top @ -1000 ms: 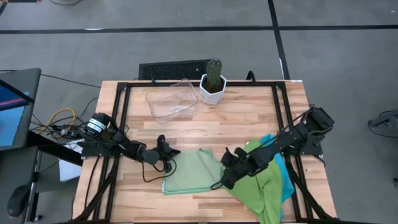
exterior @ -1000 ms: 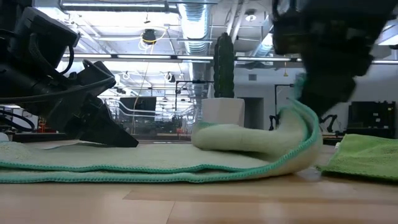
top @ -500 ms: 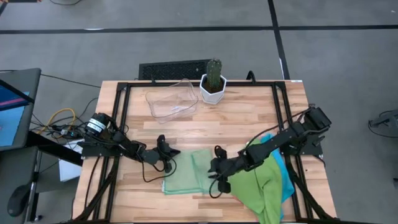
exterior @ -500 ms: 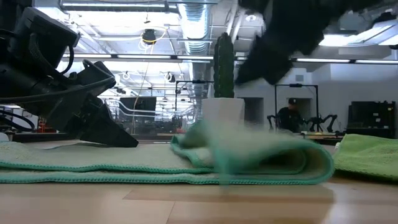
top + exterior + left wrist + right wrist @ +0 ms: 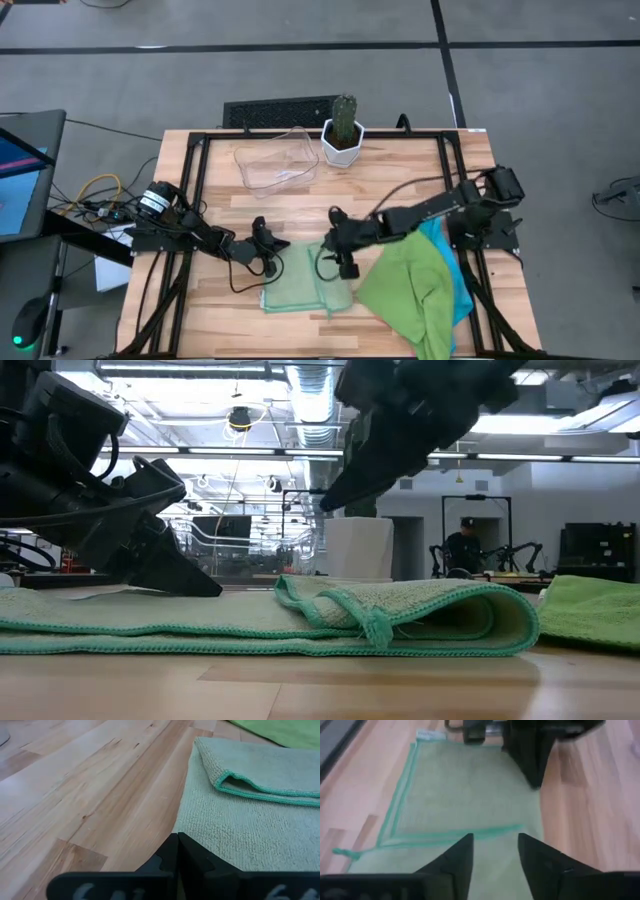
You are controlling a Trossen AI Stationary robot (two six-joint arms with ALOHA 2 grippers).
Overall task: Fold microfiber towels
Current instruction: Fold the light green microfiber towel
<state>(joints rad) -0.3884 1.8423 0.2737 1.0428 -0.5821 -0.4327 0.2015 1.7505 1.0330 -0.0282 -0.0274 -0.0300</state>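
Note:
A pale green towel (image 5: 298,280) lies flat on the table's near middle, its right part folded over onto its left part (image 5: 400,615). My left gripper (image 5: 272,247) is shut at the towel's far left corner. My right gripper (image 5: 338,265) is open and empty, hovering just above the folded towel (image 5: 460,795). A bright green towel (image 5: 410,290) lies crumpled to the right, on top of a cyan blue towel (image 5: 458,280). No pink towel shows. My left gripper presses its shut fingertips (image 5: 177,842) down on the pale green towel's far edge, near the left corner (image 5: 200,835). It comes in slanting down from the table's left. The towel lies flat on the table under it.
A clear plastic tray (image 5: 275,160) and a cactus in a white pot (image 5: 343,130) stand at the table's far edge. Black frame rails (image 5: 195,190) run along the left and right sides. Bare wood lies between the tray and the towels.
My right gripper has gone toward the table's left carrying the pale green towel's right edge, laid it over the left part and let go, then risen and drawn toward the far edge. The towel now lies folded; its left part stayed under my left gripper.

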